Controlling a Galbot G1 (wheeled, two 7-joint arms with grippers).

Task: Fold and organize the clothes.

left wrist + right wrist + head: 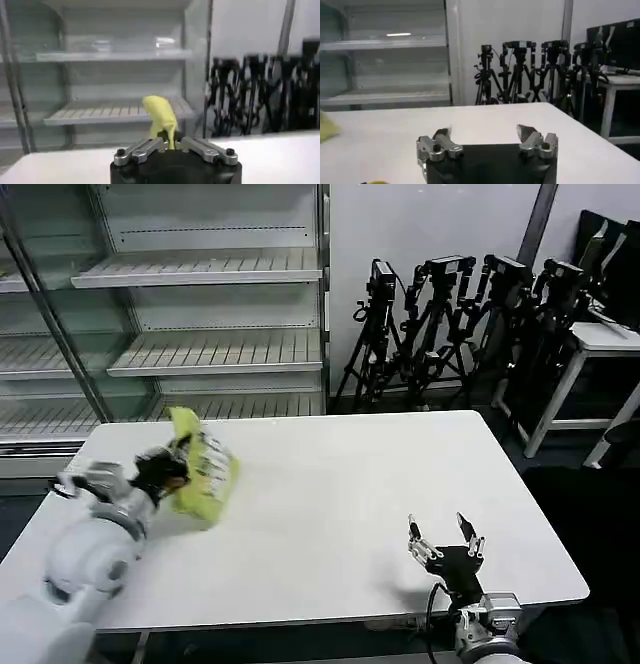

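Pinching a bunched wad of the thin, soft lime-yellow short-sleeved shirt, the left gripper is raised over the left part of the white rectangular table, its jaws closed on the cloth. In the left wrist view the shirt rises as a crumpled peak straight out from between the closed fingers, while the rest of the garment hangs out of sight below the jaws. Such a grip on one gathered fold suits dragging or lifting the fabric to spread it, since the shirt looks far too rumpled to fold as it hangs; folding seems not yet begun.

Well apart, near the table's front edge on the right, the right gripper waits with jaws spread wide and nothing between them, probably held ready to take a second corner once the cloth is opened out.
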